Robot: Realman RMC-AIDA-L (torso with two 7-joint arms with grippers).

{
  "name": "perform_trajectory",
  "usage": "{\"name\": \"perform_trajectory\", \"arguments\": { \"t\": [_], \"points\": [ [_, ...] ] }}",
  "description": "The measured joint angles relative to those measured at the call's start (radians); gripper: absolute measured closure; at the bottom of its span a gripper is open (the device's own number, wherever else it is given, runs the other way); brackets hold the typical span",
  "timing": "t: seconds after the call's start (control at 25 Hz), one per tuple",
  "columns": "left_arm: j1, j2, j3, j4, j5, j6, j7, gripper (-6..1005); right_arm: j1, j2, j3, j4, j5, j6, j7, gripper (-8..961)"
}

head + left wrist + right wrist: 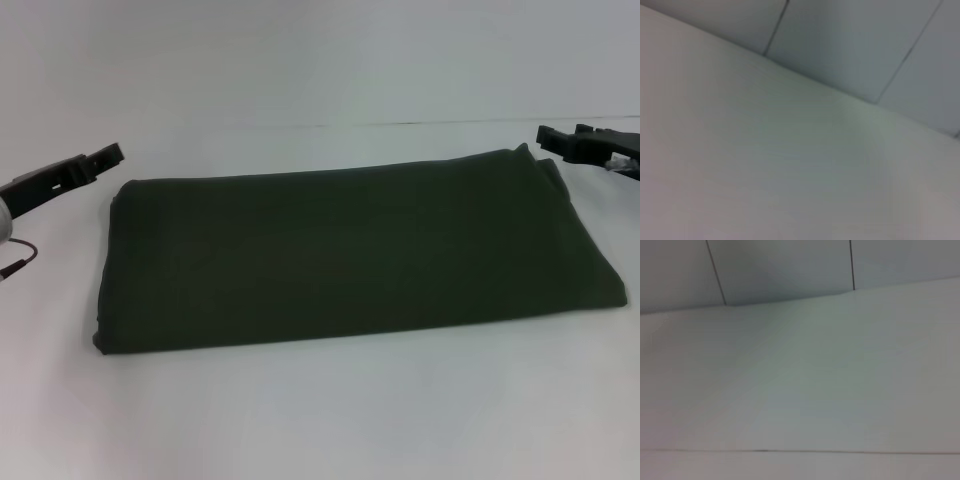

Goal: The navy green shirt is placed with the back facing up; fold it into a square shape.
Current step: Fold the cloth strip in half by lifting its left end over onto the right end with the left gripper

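You see the shirt (350,255) lying mid-table as a wide folded band, likely awaiting a crosswise fold. Left gripper (100,157) and right gripper (560,140) flank its far corners, holding nothing; I cannot tell their fingers' spread.

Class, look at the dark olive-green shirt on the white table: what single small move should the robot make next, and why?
Probably bring the right gripper down onto the far right corner of the dark olive-green cotton shirt, to fold that end over. The shirt lies as a wide rectangle, not yet square, on the white table. Both grippers hover off the cloth, the left gripper beyond its far left corner.
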Motion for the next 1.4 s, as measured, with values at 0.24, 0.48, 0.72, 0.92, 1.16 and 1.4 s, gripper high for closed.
{"name": "perform_trajectory", "arguments": {
  "t": [0.24, 0.48, 0.72, 0.92, 1.16, 1.4],
  "points": [
    [0.079, 0.028, 0.001, 0.005, -0.105, 0.374, -0.032, 349, -0.094, -0.021, 0.0, -0.091, 0.003, -0.329, 0.133, 305],
    [0.137, 0.047, 0.038, 0.011, -0.092, 0.56, -0.148, 264, -0.183, -0.022, 0.002, -0.177, 0.003, -0.607, 0.205, 230],
    [0.189, 0.053, 0.058, 0.011, -0.074, 0.628, -0.213, 265, -0.229, -0.023, -0.001, -0.183, 0.003, -0.718, 0.216, 128],
    [0.221, 0.054, 0.086, 0.008, -0.067, 0.661, -0.28, 232, -0.233, -0.025, -0.001, -0.191, 0.001, -0.762, 0.209, 54],
    [0.231, 0.067, 0.112, 0.011, 0.001, 0.666, -0.452, 111, -0.219, -0.032, 0.0, -0.208, 0.003, -0.764, 0.22, 24],
    [0.233, 0.081, 0.106, 0.011, 0.07, 0.657, -0.564, 112, -0.21, -0.033, 0.005, -0.209, 0.01, -0.76, 0.241, 25]
  ]
}}
